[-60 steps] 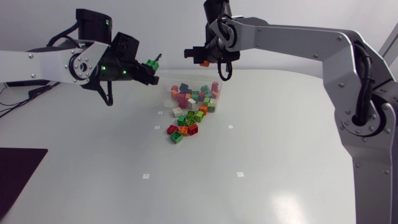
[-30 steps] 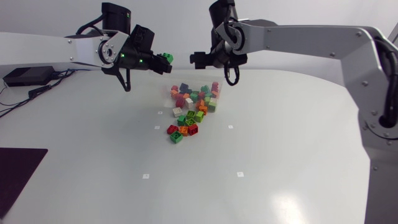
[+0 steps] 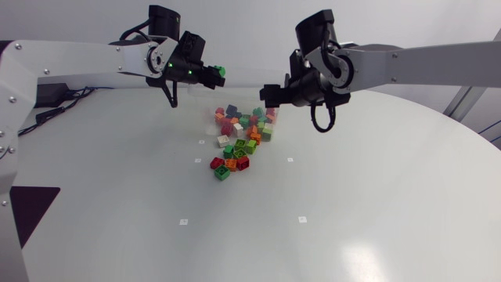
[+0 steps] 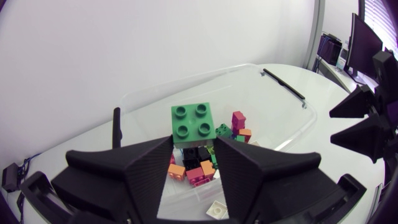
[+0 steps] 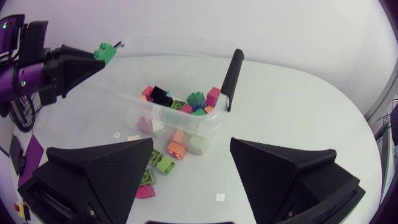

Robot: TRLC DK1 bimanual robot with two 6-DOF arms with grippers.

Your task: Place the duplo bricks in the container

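Note:
My left gripper (image 3: 214,75) hangs just above the back left edge of the clear container (image 3: 271,110), shut on a green two-by-two brick (image 3: 220,72). In the left wrist view that green brick (image 4: 193,124) sits between the fingertips, over the container (image 4: 273,87), which holds several coloured bricks. My right gripper (image 3: 268,93) hovers over the container's right end, open and empty. From the right wrist its wide-apart gripper (image 5: 191,148) looks down on the container (image 5: 134,101), with the green brick (image 5: 106,51) and left gripper beyond. Loose bricks (image 3: 233,155) lie piled in front.
The container has black clip handles (image 5: 231,78) at its ends. Loose bricks (image 5: 158,165) lie on the table against its near wall. My right gripper's fingers (image 4: 367,121) show beside the container in the left wrist view. Small white markers (image 3: 183,222) dot the table.
My left arm has carried the green brick rightwards to the container. My right gripper has opened, no longer holds the orange brick, and has moved right and lower.

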